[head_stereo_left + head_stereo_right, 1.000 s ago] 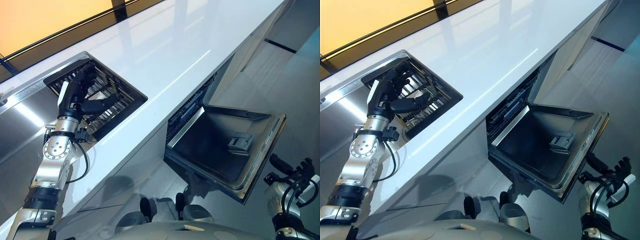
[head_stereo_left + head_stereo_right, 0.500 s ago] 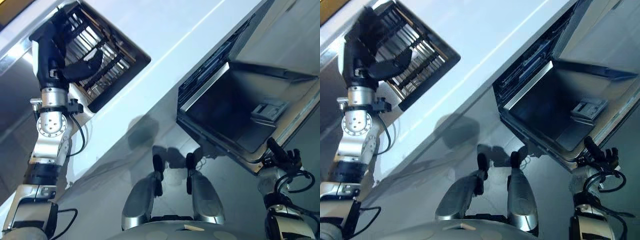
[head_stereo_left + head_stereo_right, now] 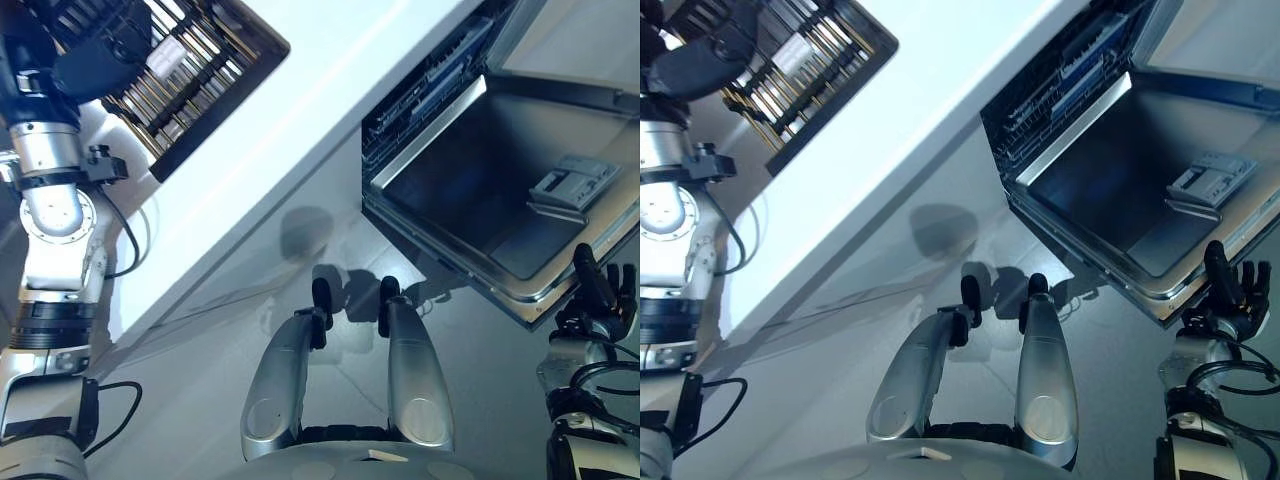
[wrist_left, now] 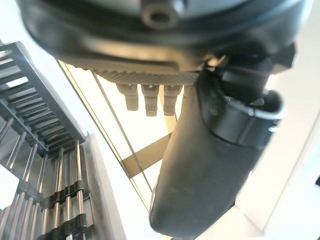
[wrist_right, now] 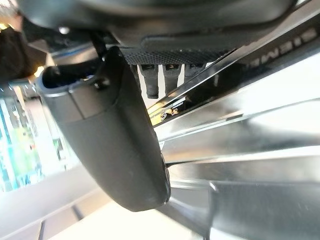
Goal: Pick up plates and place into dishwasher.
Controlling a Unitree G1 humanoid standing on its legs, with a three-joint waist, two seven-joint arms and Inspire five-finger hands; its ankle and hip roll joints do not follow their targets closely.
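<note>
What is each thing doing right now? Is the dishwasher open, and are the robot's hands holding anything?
Dishwasher door: open, folded down.
Dishwasher rack: inside the machine, not pulled out.
Sink rack: sitting in the sink, no plate visible on it.
Left hand: over the sink rack, fingers relaxed, holding nothing.
Right hand: by the door's edge, fingers straight, holding nothing.
</note>
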